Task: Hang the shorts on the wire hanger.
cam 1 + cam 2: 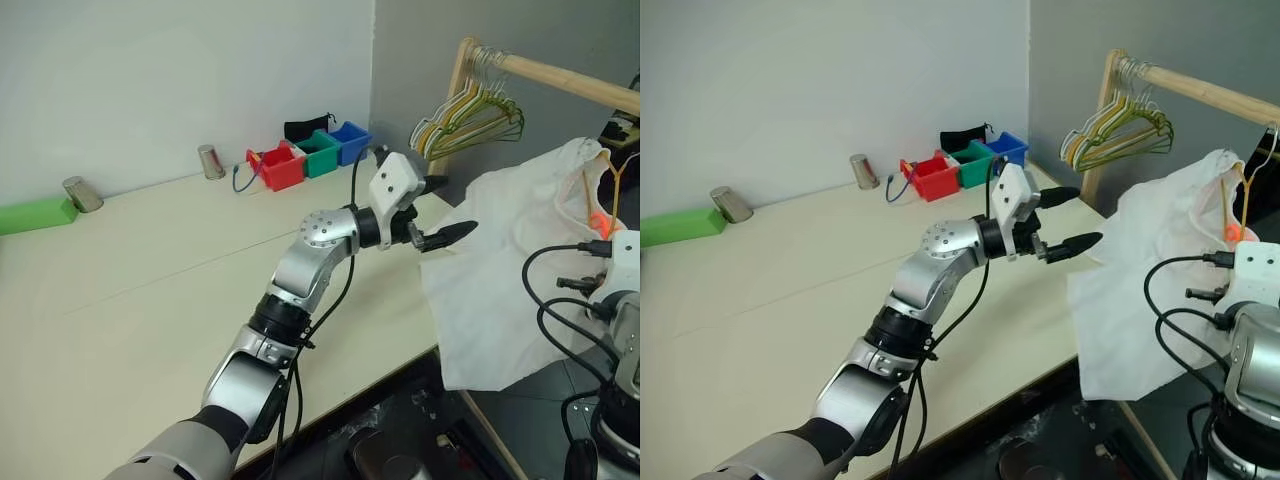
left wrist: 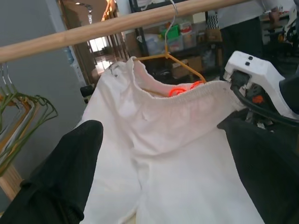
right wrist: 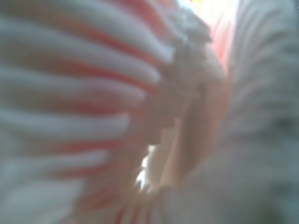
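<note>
Shorts (image 1: 510,270) gripped at the gathered waistband by the right gripper, jaws shut on fabric pressed close against its wrist camera. Draped over the wire hanger (image 2: 175,63), hooked on the wooden rail (image 1: 560,80), legs hanging down past the table (image 1: 130,300) edge. Left gripper (image 1: 440,210) spread wide, empty, pointing straight at the cloth, just beside it. Waistband running across, between both grippers; left nearer the free side.

left arm (image 1: 300,270): silver-grey rounded segments, black joint rings, white wrist housing, loose black cables alongside. left gripper (image 1: 440,210): two tapered black fingers. right arm (image 1: 1250,330): white-grey, looping black cables.
</note>
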You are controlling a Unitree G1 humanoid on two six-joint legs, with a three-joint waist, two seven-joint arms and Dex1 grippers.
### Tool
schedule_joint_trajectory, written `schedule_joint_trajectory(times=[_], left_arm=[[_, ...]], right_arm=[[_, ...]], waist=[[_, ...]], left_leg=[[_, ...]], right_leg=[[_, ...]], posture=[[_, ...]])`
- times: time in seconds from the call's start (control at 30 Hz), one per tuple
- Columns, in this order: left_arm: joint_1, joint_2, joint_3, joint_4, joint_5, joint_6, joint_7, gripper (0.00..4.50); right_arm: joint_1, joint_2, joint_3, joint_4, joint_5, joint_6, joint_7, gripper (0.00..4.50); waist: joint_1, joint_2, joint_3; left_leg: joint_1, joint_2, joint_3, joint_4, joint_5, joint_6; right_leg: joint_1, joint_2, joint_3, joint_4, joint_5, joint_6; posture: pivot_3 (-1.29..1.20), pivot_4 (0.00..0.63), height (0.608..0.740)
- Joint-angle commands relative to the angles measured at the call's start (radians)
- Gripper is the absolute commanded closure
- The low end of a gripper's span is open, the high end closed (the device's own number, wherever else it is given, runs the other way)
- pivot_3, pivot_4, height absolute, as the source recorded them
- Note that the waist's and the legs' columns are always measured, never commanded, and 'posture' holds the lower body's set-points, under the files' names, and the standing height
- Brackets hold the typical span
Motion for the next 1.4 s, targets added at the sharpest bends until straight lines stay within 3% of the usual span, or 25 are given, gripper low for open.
schedule_joint_trajectory(times=[0.03, 0.2, 0.67, 0.87, 1.2, 1.4], left_arm=[[-0.05, -0.026, 0.004, 0.01, 0.02, -0.052, 0.026, 0.03], [-0.052, -0.046, -0.009, 0.012, 0.038, -0.066, 0.031, 0.03], [-0.067, -0.053, -0.004, 0.012, 0.05, -0.066, 0.035, 0.03], [-0.073, -0.051, -0.004, 0.025, 0.056, -0.079, 0.037, 0.03], [-0.057, -0.04, -0.004, 0.014, 0.062, -0.074, 0.045, 0.03], [-0.052, -0.034, -0.001, 0.014, 0.067, -0.075, 0.045, 0.0]], right_arm=[[-0.045, -0.043, -0.04, 0.061, 0.011, -0.069, -0.013, 4.5], [-0.134, -0.058, -0.143, 0.178, 0.019, -0.055, -0.025, 4.5], [-0.213, -0.131, -0.242, 0.296, 0.044, -0.042, -0.073, 4.5], [-0.274, -0.059, -0.316, 0.298, 0.038, 0.039, -0.107, 4.5], [-0.263, 0.002, -0.31, 0.27, 0.043, 0.039, -0.133, 4.5], [-0.238, -0.035, -0.249, 0.255, 0.05, 0.031, -0.132, 2.97]], waist=[[0.0, 0.0, 0.0], [0.001, 0.0, 0.0], [0.008, 0.0, 0.0], [0.009, 0.0, 0.0], [0.012, 0.0, 0.0], [0.012, 0.0, 0.0]], left_leg=[[0.0, 0.0, 0.0, 0.0, 0.0, 0.0], [0.001, -0.001, 0.001, 0.0, -0.001, 0.001], [0.001, -0.001, 0.003, 0.0, -0.001, 0.001], [0.001, -0.001, 0.004, 0.0, -0.001, 0.001], [0.001, -0.001, 0.004, 0.0, -0.001, 0.001], [0.001, -0.001, 0.004, 0.0, -0.001, 0.001]], right_leg=[[0.0, 0.0, 0.0, 0.0, 0.0, 0.0], [0.0, -0.001, 0.002, 0.0, -0.001, 0.0], [0.0, 0.0, 0.003, 0.0, -0.001, 0.0], [0.0, -0.001, 0.004, 0.0, -0.001, 0.0], [0.0, -0.001, 0.004, 0.0, -0.001, 0.0], [0.0, -0.001, 0.004, 0.0, -0.001, 0.0]], posture=[[-0.45, 0.0, 0.74], [-0.44, 0.0, 0.74], [-0.44, 0.0, 0.74], [-0.44, 0.0, 0.74], [-0.42, 0.0, 0.74], [-0.41, 0.0, 0.74]])
